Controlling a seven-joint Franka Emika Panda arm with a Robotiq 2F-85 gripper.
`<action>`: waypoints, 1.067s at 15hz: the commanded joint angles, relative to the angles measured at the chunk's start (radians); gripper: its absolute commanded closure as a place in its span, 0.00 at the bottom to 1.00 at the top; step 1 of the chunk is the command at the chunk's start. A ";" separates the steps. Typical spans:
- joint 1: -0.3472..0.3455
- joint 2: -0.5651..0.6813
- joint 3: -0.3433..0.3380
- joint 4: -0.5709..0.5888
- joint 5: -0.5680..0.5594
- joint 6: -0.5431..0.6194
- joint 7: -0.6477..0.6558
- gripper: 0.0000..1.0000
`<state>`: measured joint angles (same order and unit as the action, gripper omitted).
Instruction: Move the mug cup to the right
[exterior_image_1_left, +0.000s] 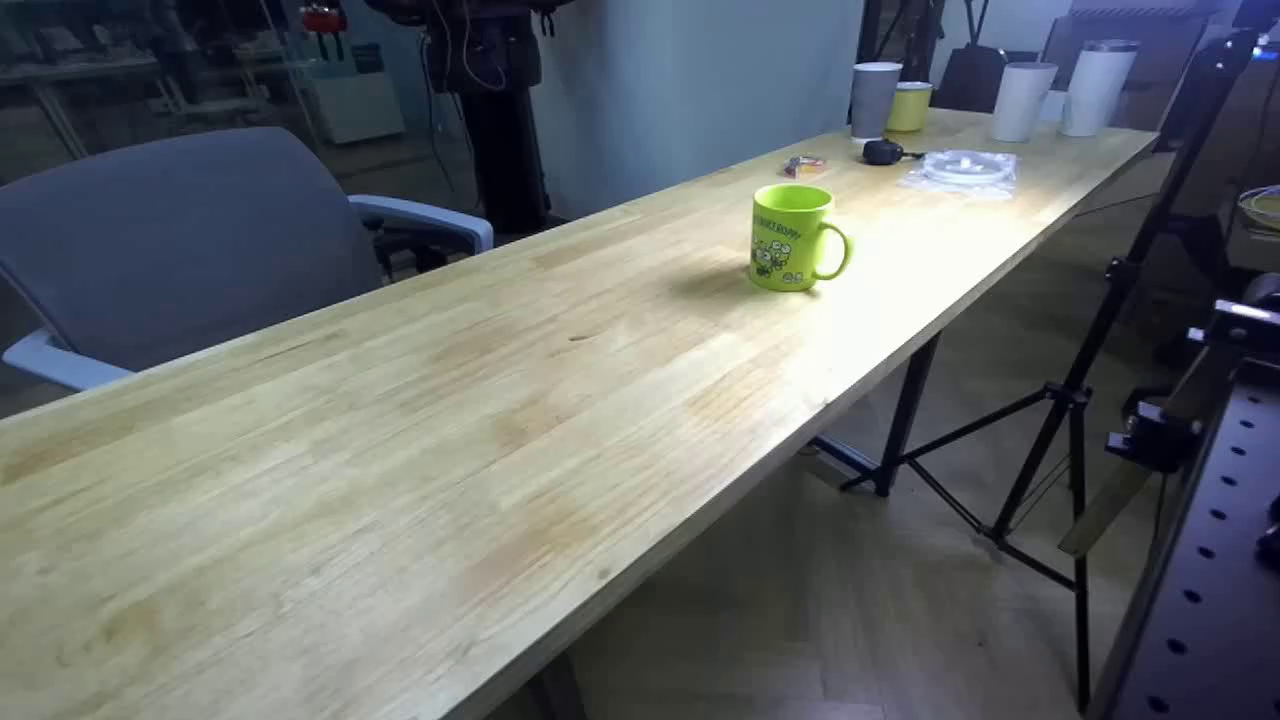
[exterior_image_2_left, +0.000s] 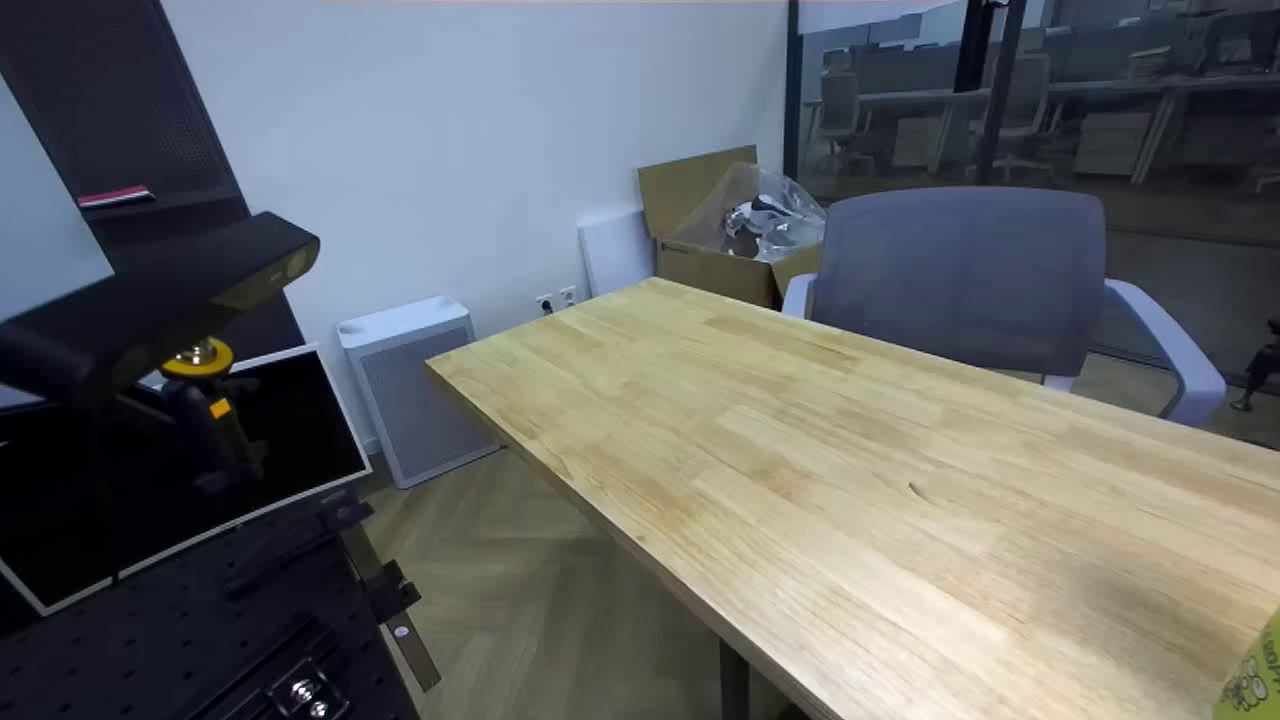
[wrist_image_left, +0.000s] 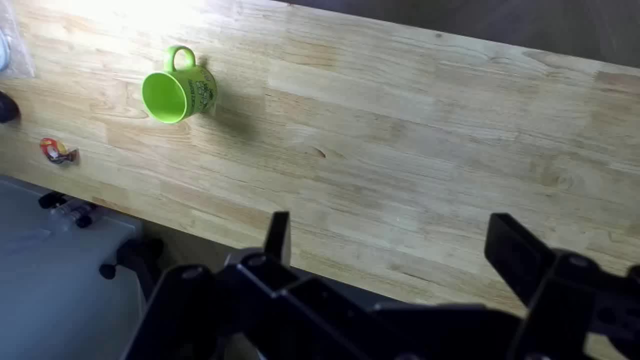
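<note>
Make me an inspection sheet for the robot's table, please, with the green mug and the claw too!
Surface: wooden table, pale, with a small dark mark, brightly lit near the mug.
Job's thing: lime-green mug, upright on the table, cartoon print on its side.
Clutter: grey cup, yellowish cup, white cup, taller white cup, black gadget, clear plastic packet, small red-and-yellow packet.
Claw: open, holding nothing.
Cables: thin cables by the black column past the table's edge.
Surroundings: grey chair alongside, black tripod, open cardboard box near the chair.
</note>
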<state>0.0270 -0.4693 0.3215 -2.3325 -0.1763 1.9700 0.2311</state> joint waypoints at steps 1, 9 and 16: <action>0.035 0.006 -0.029 0.004 -0.016 -0.005 0.014 0.00; 0.035 0.006 -0.029 0.004 -0.016 -0.004 0.014 0.00; 0.034 0.005 -0.037 0.004 -0.006 -0.002 0.011 0.00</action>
<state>0.0270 -0.4695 0.3215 -2.3323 -0.1762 1.9717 0.2311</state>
